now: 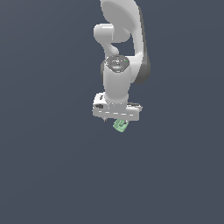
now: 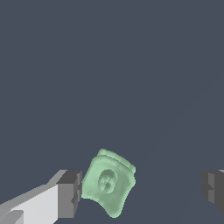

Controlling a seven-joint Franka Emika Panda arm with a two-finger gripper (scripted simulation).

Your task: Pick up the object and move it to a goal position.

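Note:
The object (image 2: 108, 188) is a small pale mint-green blocky piece with stepped edges and a round dimple on its face. In the wrist view it lies between my two fingers, right against the dark pad of one finger (image 2: 70, 194) and far from the other finger (image 2: 213, 190). My gripper (image 2: 142, 192) is open wide and holds nothing. In the exterior view the white gripper (image 1: 116, 117) hangs straight down from the arm. The object (image 1: 120, 126) peeks out just below the gripper, tilted; the fingertips are hard to make out there.
The white arm (image 1: 117, 78) reaches in from the top of the exterior view. A plain dark grey-blue surface (image 1: 52, 166) fills the rest of both views. No goal marker shows.

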